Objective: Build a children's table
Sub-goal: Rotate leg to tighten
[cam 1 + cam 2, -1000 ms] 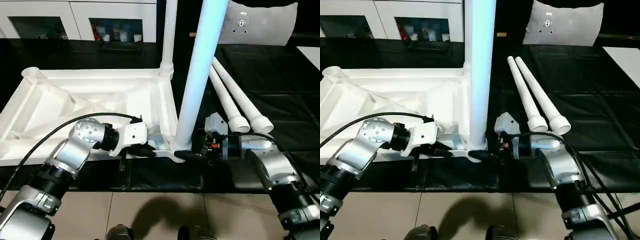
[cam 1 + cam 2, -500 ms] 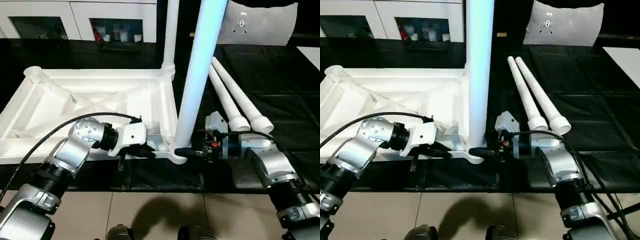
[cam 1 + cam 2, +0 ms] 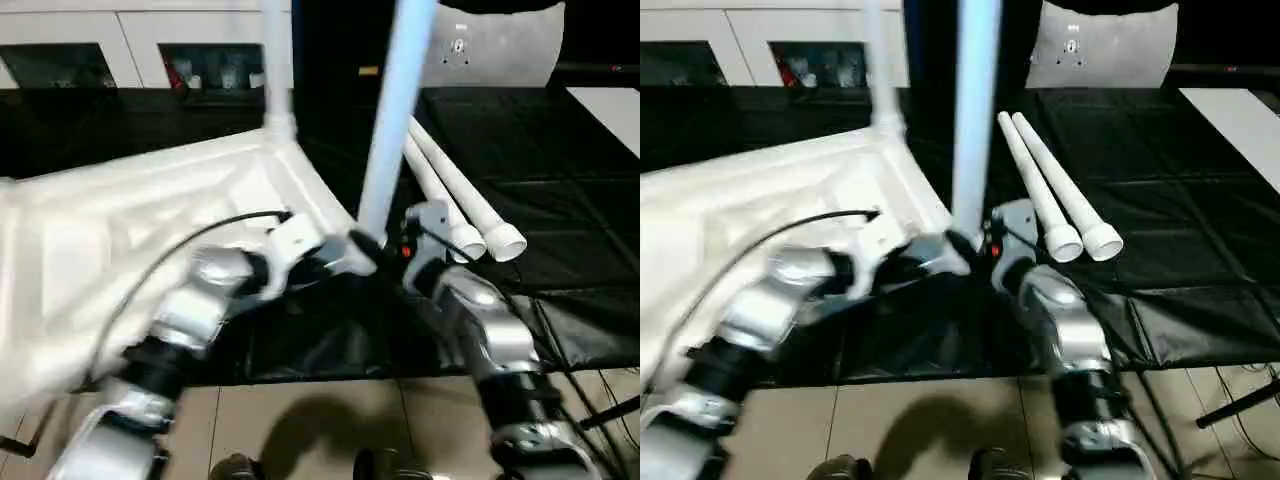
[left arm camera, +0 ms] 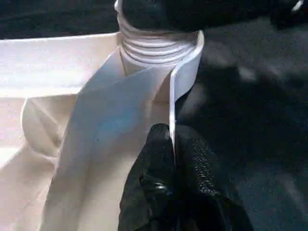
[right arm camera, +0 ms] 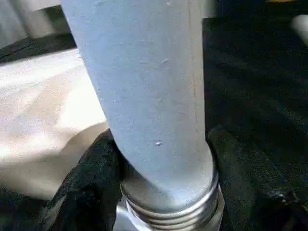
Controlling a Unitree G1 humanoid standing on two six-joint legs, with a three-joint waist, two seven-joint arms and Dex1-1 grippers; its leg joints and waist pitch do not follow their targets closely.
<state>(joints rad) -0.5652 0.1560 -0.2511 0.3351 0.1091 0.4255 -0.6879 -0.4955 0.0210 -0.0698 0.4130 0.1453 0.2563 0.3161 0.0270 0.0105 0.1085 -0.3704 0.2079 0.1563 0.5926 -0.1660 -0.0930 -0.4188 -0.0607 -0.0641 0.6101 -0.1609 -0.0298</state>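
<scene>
The white tabletop (image 3: 120,230) lies underside up on the black padded surface, skewed and blurred. One white leg (image 3: 390,120) stands upright in its near right corner socket (image 4: 159,53), and another leg (image 3: 277,60) rises from the far corner. Two loose legs (image 3: 450,190) lie side by side to the right. My left gripper (image 4: 171,132) is shut on the thin rim of the tabletop just beside that socket. My right gripper (image 5: 163,159) clasps the base of the upright leg above its threaded collar, with black fingers (image 5: 91,178) pressed against both sides.
White cabinets (image 3: 120,30) line the back and a pale cushion-like object (image 3: 500,45) leans at the back right. The black surface ends in a front edge close to me, with tiled floor (image 3: 330,420) below. A white slab (image 3: 610,100) sits far right.
The tabletop has swung round and its near corner has shifted toward the loose legs, carried by both grippers. My right gripper's fingers have closed in on the leg base. The camera has shifted too.
</scene>
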